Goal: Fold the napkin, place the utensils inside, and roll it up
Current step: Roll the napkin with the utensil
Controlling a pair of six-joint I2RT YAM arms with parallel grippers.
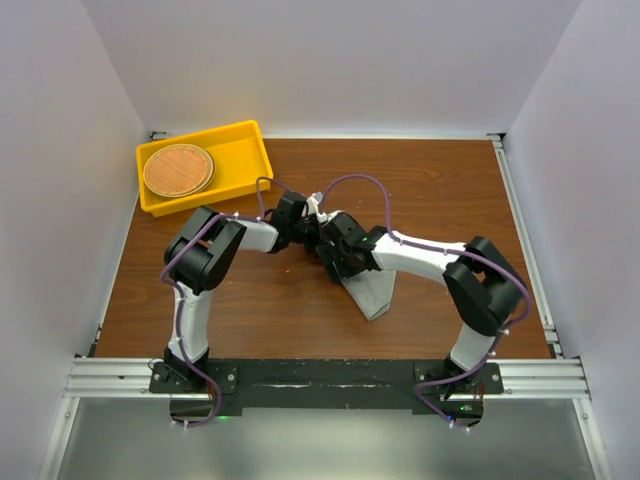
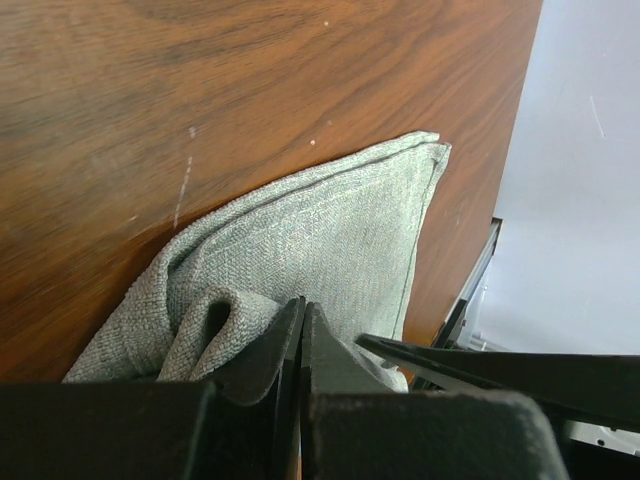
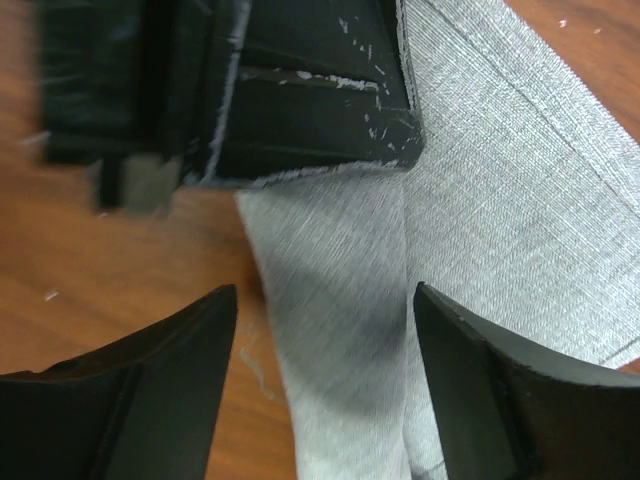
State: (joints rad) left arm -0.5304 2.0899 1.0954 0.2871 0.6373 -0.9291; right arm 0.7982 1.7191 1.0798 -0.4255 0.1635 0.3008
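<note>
At table (image 1: 450,190) centre, clamps napkin (image 2: 330,230) fold in left gripper (image 2: 301,308), likely steadying layers for folding; poises right gripper (image 3: 325,295) spread apart astride cloth for second pinch.

You have a dark brown wood-grain table (image 1: 280,310) boxed in by plain white walls (image 1: 330,60) on three sides, with a silver aluminium rail (image 1: 545,377) along its near edge, under even light.

- Your left arm (image 1: 250,236) and right arm (image 1: 420,255): white links, black joints.
- A purple cable (image 1: 355,178) runs along each.
- Your right gripper (image 3: 325,292): matte black wedge fingers.
</note>
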